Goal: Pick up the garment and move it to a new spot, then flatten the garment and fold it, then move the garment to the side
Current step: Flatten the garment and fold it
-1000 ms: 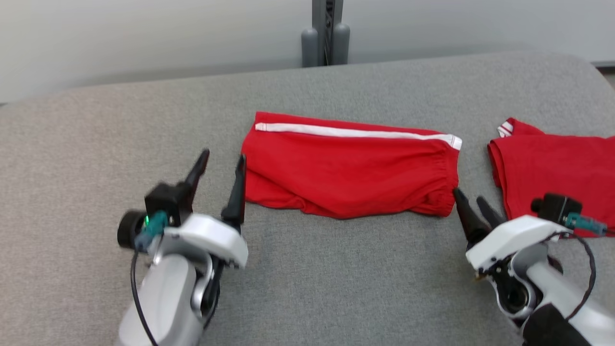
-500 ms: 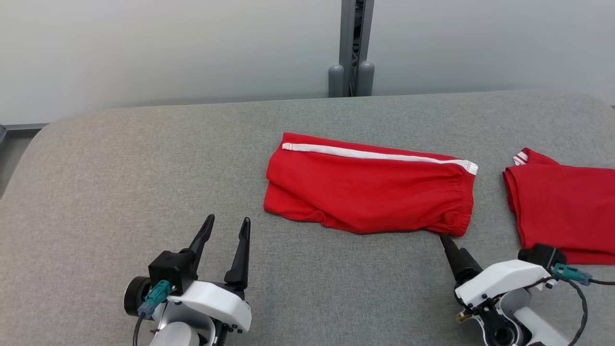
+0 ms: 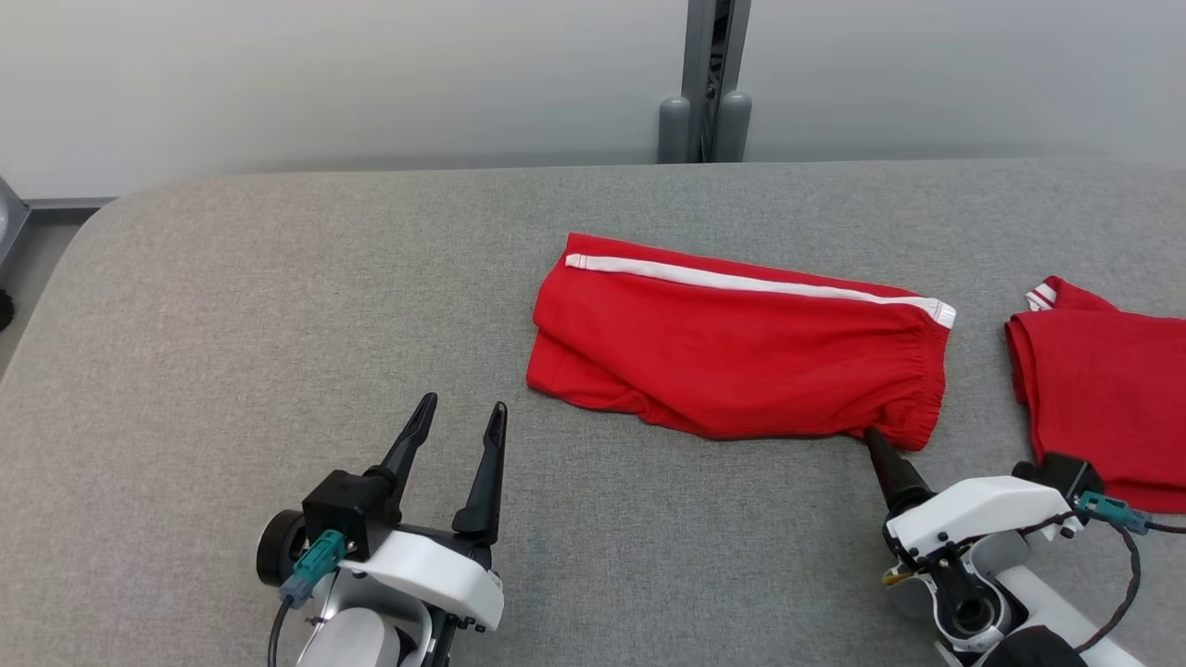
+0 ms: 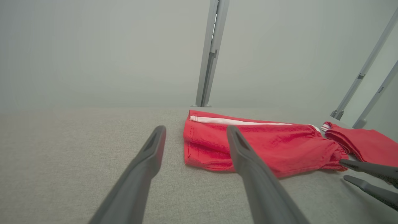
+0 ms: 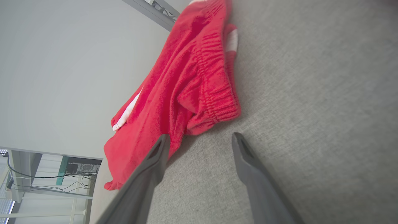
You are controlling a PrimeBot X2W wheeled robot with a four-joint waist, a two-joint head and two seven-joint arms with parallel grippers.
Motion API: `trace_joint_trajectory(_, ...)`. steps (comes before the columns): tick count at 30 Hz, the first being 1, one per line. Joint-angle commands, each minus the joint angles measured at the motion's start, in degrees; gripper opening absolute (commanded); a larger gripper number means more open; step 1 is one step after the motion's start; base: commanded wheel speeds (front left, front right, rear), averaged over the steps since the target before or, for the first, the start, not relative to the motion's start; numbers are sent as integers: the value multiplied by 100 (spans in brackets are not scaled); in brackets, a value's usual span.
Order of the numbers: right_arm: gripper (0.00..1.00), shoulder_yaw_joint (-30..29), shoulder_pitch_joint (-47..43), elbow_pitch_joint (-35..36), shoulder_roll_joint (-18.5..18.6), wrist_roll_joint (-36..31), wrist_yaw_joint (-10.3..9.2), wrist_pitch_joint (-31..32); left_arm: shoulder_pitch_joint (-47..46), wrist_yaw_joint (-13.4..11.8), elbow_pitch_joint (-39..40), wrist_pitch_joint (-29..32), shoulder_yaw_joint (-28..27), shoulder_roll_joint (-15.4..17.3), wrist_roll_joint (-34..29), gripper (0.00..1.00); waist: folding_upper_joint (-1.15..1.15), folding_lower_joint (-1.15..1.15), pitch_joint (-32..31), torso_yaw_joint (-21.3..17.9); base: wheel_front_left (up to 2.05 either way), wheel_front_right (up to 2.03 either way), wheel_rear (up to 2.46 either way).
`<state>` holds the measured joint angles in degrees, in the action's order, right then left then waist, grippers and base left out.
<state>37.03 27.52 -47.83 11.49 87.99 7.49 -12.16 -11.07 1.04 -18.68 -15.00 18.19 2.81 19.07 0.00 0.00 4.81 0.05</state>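
Backing away from the shorts (image 3: 741, 361), the left gripper (image 3: 463, 405) is farther from their left edge than it was a second ago. It now sits lower left in the head view, well apart from them, though the camera has shifted too. The right gripper (image 3: 876, 440) keeps its place just beside the lower right corner of the shorts.

In the head view the shorts lie at centre right on the grey table (image 3: 278, 306), folded once lengthwise, white stripe along the far edge. A second red garment (image 3: 1103, 408) lies at the right edge. Folding looks done, and moving the shorts aside looks to be what remains. Both forearms come up from the bottom edge, fingers pointing at the shorts.

In the left wrist view the left gripper (image 4: 196, 130) is spread wide and empty, raised over the table. The shorts (image 4: 264, 146) are ahead at centre right, and the right gripper (image 4: 343, 169) shows at the lower right.

In the right wrist view the right gripper (image 5: 200, 137) is also wide and empty. It is rolled sideways, with the gathered waistband (image 5: 214, 93) of the shorts just ahead of its tips; whether they touch it I cannot tell.
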Motion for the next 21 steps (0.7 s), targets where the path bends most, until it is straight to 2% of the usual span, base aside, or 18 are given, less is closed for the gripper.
trace_joint_trajectory(1, 100, -29, 81, -90, 6, 42, 0, -10, -71, 25, 14, -25, 12, 25, 0, 100, 0, 0, 77, 58, 0, 0, 0)
trace_joint_trajectory(19, 100, -328, 742, -525, -90, 146, 1, -60, -331, 42, -7, -25, 77, 24, -19, 100, 0, 0, 464, 430, 0, 0, 0)
trace_joint_trajectory(20, 87, -289, 758, -538, -90, 102, 1, -35, -344, 40, -10, -25, 78, 24, -18, 100, 0, 0, 471, 435, 0, 0, 0)
trace_joint_trajectory(21, 36, -228, 770, -547, -84, 45, 1, -8, -354, 37, -14, -25, 78, 24, -15, 100, 0, 0, 477, 438, 0, 0, 0)
